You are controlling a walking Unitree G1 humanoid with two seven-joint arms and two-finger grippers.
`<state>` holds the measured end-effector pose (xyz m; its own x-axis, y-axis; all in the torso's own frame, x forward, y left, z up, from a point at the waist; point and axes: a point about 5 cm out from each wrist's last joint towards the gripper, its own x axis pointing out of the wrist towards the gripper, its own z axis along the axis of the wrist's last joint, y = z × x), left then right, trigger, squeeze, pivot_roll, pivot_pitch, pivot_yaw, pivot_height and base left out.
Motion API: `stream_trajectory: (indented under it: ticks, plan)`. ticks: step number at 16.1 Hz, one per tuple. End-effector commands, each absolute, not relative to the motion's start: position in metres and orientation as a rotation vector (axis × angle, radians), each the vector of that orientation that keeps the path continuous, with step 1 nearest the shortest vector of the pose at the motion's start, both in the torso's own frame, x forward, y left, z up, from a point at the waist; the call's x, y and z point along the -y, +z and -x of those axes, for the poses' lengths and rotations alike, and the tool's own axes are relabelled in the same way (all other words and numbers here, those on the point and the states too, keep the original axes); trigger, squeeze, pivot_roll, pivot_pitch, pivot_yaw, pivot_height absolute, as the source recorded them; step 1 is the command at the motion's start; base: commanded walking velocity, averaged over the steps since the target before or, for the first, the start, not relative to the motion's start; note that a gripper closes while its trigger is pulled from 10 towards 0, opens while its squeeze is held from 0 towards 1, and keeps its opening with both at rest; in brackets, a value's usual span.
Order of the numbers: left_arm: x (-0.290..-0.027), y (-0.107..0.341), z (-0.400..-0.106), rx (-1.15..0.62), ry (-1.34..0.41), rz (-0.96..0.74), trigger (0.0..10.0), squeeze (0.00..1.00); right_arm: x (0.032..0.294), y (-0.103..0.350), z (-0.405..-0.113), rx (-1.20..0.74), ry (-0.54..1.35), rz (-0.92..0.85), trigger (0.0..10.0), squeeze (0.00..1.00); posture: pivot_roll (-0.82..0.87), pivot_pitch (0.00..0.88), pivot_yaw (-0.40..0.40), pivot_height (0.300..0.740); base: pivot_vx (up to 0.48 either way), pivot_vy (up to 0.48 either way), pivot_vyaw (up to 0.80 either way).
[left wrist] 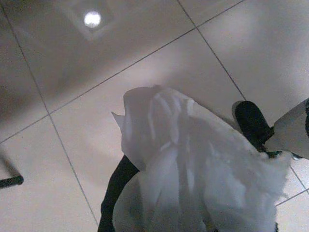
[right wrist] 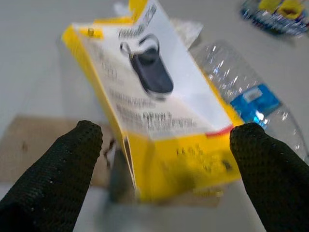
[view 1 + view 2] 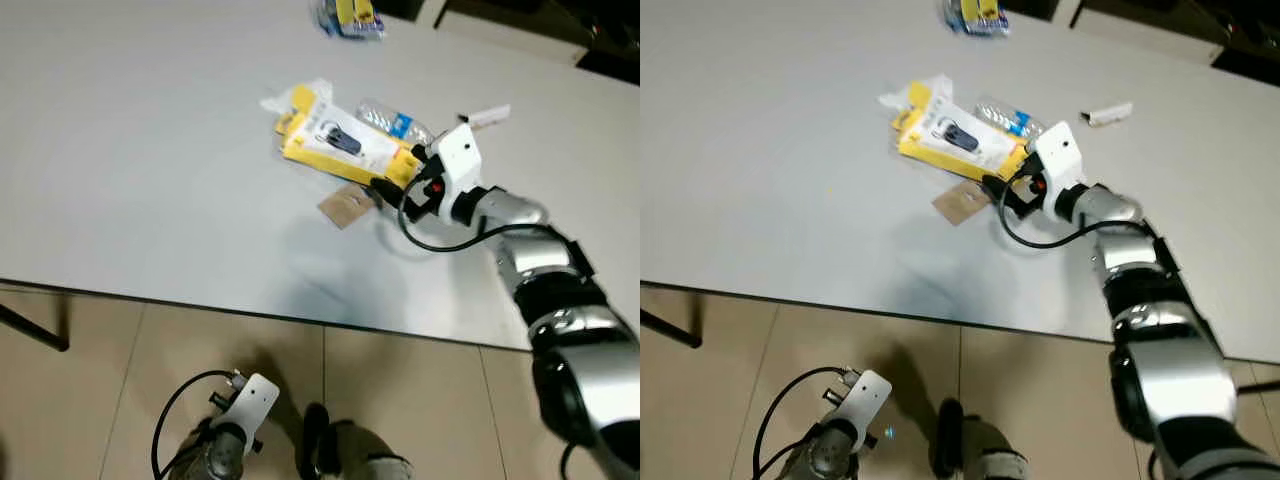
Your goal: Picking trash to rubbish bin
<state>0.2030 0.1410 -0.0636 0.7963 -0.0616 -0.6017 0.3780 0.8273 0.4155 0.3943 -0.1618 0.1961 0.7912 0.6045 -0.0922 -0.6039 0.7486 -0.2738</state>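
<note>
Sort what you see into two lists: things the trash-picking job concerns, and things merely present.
Job:
yellow box, between the open right gripper fingers
plastic bottle
brown card
white bag at left gripper

Merely present:
white table
tiled floor

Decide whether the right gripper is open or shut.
Open: right gripper has its two black fingers spread either side of the yellow box, not clamping it.

Right arm (image 3: 560, 300): silver segments, black joint bands, glossy dark shell near shoulder. White wrist block (image 3: 455, 165) with small red spot, black cable looped beneath. Right gripper (image 2: 164, 159): two black fingers (image 2: 63, 179), finely textured. Left arm (image 3: 225, 440): grey metal, white bracket, curling black cable.
</note>
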Motion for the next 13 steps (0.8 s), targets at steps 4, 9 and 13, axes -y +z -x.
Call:
stream_trajectory:
  ticks: [4, 9, 13]
  plan:
    - [-0.128, -0.072, -0.186, -0.646, -0.273, -0.52, 10.0, 0.0, 0.169, 0.207, -0.395, -0.006, 0.755, 0.351, 10.0, 0.0, -0.05, 0.329, -0.249, 0.74, 0.0, 0.0, 0.0]
    - [-0.128, -0.073, -0.181, -0.651, -0.27, -0.515, 10.0, 0.0, 0.167, 0.211, -0.391, -0.001, 0.878, 0.336, 10.0, 0.0, -0.05, 0.345, -0.258, 0.74, 0.0, 0.0, 0.0]
    - [-0.139, -0.074, -0.174, -0.661, -0.214, -0.486, 10.0, 0.0, 0.169, 0.213, -0.394, -0.001, 0.849, 0.276, 10.0, 0.0, -0.05, 0.342, -0.245, 0.74, 0.0, 0.0, 0.0]
